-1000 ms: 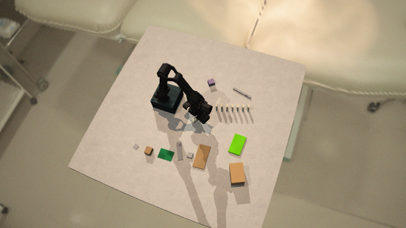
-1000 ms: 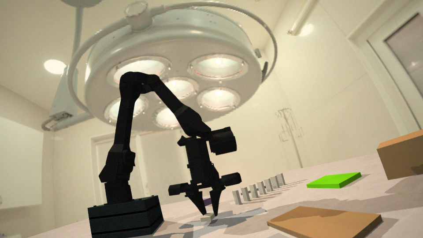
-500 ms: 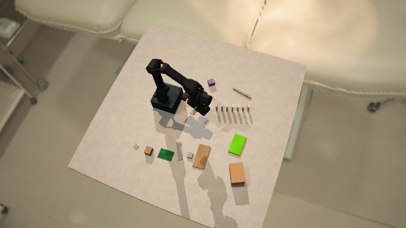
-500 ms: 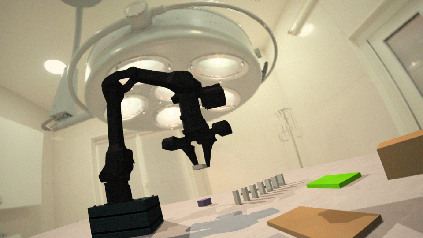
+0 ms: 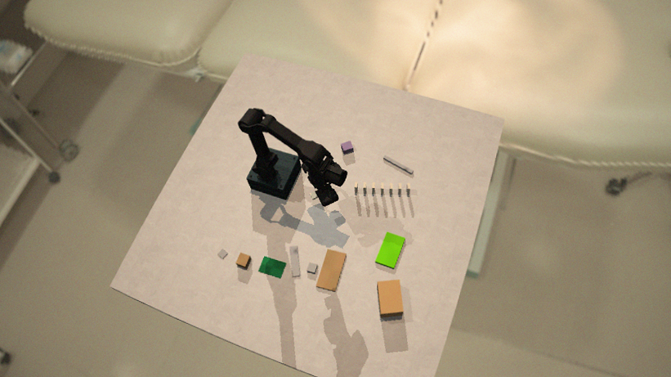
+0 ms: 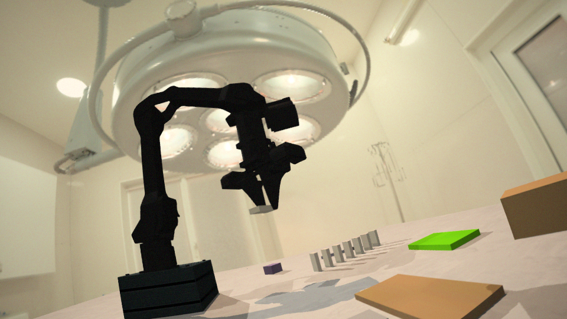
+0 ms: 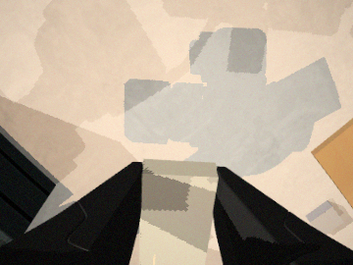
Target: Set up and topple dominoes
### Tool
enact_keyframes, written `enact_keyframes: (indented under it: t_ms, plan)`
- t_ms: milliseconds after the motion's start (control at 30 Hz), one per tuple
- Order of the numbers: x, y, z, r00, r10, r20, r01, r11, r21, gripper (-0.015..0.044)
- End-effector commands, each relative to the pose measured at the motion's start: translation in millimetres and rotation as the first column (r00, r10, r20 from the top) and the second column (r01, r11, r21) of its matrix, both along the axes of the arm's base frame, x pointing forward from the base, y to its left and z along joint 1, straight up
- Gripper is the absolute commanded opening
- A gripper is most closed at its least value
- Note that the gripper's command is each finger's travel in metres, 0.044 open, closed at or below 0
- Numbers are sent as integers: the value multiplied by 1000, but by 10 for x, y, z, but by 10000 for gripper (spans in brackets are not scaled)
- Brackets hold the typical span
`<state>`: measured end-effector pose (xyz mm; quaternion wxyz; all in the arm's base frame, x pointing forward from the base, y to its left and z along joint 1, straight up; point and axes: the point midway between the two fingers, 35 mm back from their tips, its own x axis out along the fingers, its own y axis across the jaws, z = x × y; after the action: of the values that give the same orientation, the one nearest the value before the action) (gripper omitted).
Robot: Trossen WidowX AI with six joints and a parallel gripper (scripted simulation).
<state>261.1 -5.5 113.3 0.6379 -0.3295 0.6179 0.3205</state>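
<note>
Several pale grey dominoes stand upright in an evenly spaced row, the nearest to the arm being the end domino (image 5: 356,188) (image 6: 315,261). My gripper (image 6: 268,206) (image 7: 177,176) is shut on a pale domino (image 6: 259,210) (image 7: 178,198) and holds it lying roughly level, well above the table. In the top view the arm hides most of the fingers. The gripper is on the arm-base side of the row, clear of it. A small flat grey piece (image 5: 222,253) lies far from the row; I cannot tell whether it is a domino.
Beyond the row lie a grey bar (image 5: 398,164) and a purple block (image 5: 347,147) (image 6: 272,268). A lime slab (image 5: 390,250) (image 6: 443,239), orange slab (image 5: 331,270) (image 6: 430,295), orange box (image 5: 390,297), grey cube (image 5: 312,268), pale bar (image 5: 294,262), green tile (image 5: 272,267) and orange cube (image 5: 242,260) lie on the other side.
</note>
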Motion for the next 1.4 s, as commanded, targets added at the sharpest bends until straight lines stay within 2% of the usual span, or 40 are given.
enact_keyframes:
  t_ms: [0,133,233,467,733,1367]
  plan:
    - [136,-198,14,803,-596,-9,596,803,13,107]
    - [214,-341,18,475,-880,-15,880,475,21,107]
    - [263,-441,18,250,-968,-20,968,250,24,107]
    - [323,-582,17,-113,-993,-28,993,-114,27,107]
    - [367,-704,14,-490,-871,-39,871,-491,26,107]
    - [369,-710,13,-511,-859,-39,858,-512,26,107]
